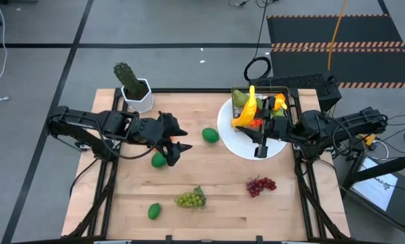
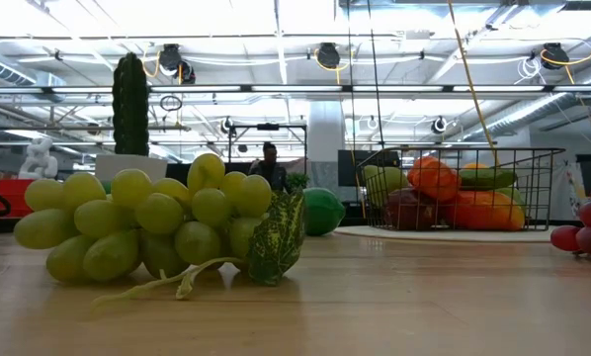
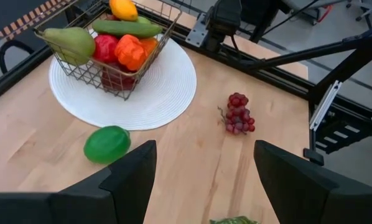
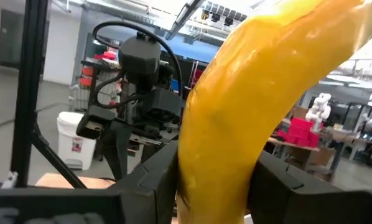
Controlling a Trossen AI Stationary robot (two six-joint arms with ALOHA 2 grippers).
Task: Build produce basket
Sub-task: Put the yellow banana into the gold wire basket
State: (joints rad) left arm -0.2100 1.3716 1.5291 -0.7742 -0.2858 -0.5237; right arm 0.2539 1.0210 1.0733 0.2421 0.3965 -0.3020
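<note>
The wire basket [image 1: 278, 102] stands on a white round plate [image 1: 238, 144] at the far right, holding a pear, a cucumber and red and orange fruit [image 3: 120, 46]. My right gripper [image 1: 255, 126] hovers over the plate beside the basket, shut on a yellow banana [image 1: 247, 108]. My left gripper [image 1: 182, 139] hangs open above the table's middle left, between two limes [image 1: 210, 135] [image 1: 159, 160]; nothing is between its fingers [image 3: 130, 180]. Green grapes [image 1: 191, 198], purple grapes [image 1: 260, 185] and a third lime [image 1: 154, 211] lie on the near half of the table. My right gripper pinches the banana between its two fingers [image 4: 153, 180], on its thick lower part [image 4: 214, 168]. The fingers come from the table's right side, about level and slightly raised, and lie across the banana. It rises from the hold and curves upward, clear of plate and basket.
A potted cactus [image 1: 133, 87] in a white pot stands at the far left corner. Bare wood lies between the limes and the grapes. In the low view, the green grapes [image 2: 157, 222] fill the foreground. Black frame rails run along the table's edges.
</note>
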